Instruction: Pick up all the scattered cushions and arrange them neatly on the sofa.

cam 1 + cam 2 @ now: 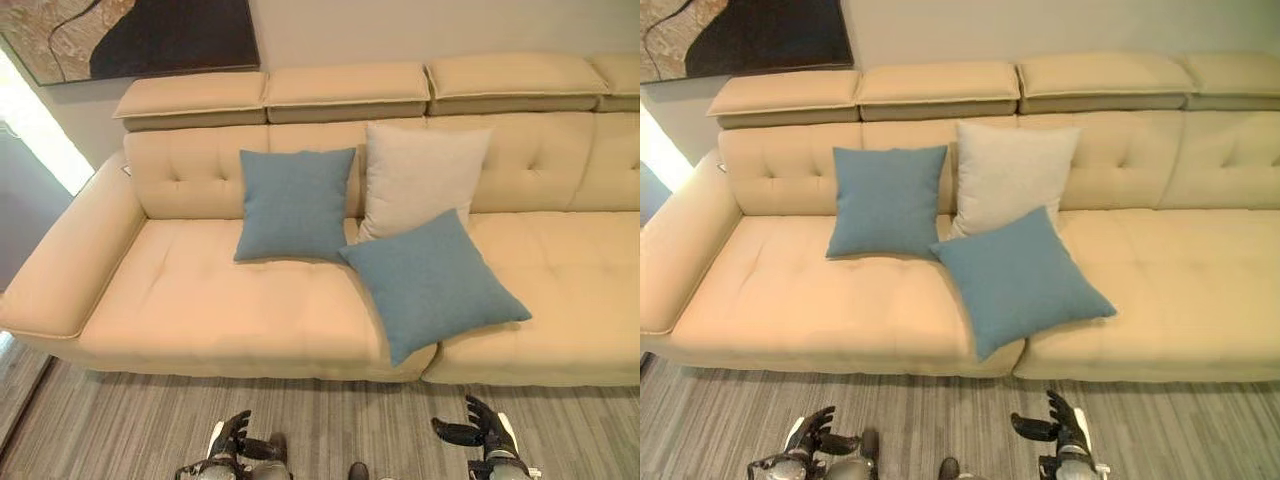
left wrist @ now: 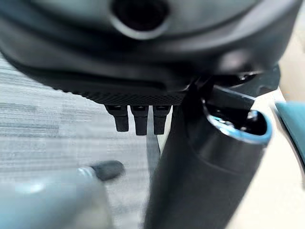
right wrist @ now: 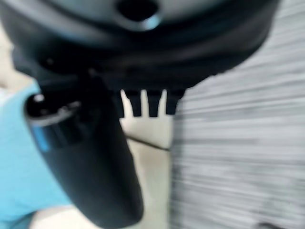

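A beige sofa (image 1: 200, 300) holds three cushions: an upright blue cushion (image 1: 294, 204), a cream cushion (image 1: 420, 176) beside it, and a nearer tilted blue cushion (image 1: 432, 282). Over the grey floor (image 1: 340, 420), the left hand (image 1: 232, 436) and right hand (image 1: 484, 424) hang empty, fingers relaxed.

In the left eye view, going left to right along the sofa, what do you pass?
Sofa armrest → upright blue cushion against the backrest → beige cushion against the backrest → bare seat. The tilted blue cushion lies in front, overlapping both, so it is left out of the order.
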